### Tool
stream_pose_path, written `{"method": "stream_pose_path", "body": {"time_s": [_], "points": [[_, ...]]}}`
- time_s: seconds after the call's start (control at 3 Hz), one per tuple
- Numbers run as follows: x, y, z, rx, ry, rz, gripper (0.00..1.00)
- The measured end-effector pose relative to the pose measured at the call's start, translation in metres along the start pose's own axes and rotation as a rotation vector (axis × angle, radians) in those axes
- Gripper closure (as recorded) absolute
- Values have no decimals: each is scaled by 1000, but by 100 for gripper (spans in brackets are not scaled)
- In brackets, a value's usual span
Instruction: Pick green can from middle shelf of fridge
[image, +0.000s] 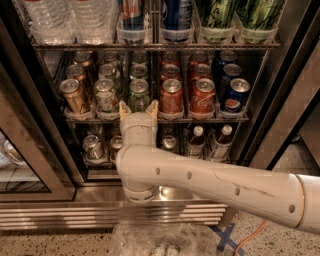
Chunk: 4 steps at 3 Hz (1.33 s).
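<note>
The fridge (165, 192) stands open with its dark interior in front of me. The middle shelf (205, 120) holds lanes of gold, pale green, dark green, red and blue cans. The green can (138, 95) stands at the front of the third lane from the left, dark green with a silver top. My gripper (138, 106) reaches in just below and in front of this can. Its two tan fingertips (123, 107) stand open on either side of the can's lower part. The white arm (210, 180) hides the shelf edge below the can.
A gold can (73, 95) and a pale green can (105, 95) stand left of the green can; a red can (171, 95) stands right of it. Water bottles (75, 20) and tall cans fill the rack above, cans and small bottles (195, 142) the rack below. The glass door (20, 165) hangs open at left.
</note>
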<state>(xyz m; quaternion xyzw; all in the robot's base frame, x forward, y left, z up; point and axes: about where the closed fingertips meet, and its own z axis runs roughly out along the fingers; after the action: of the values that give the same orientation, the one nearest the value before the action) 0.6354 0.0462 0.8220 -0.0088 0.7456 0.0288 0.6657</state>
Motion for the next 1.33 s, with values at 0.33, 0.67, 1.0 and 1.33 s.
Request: {"method": "stream_pose_path", "body": {"time_s": [0.33, 0.67, 1.0, 1.33], "points": [[-2, 3, 12, 0, -5, 9, 31], [-1, 3, 13, 3, -3, 11, 50], [-1, 3, 13, 3, -3, 11, 73], [-1, 3, 13, 3, -3, 12, 96]]}}
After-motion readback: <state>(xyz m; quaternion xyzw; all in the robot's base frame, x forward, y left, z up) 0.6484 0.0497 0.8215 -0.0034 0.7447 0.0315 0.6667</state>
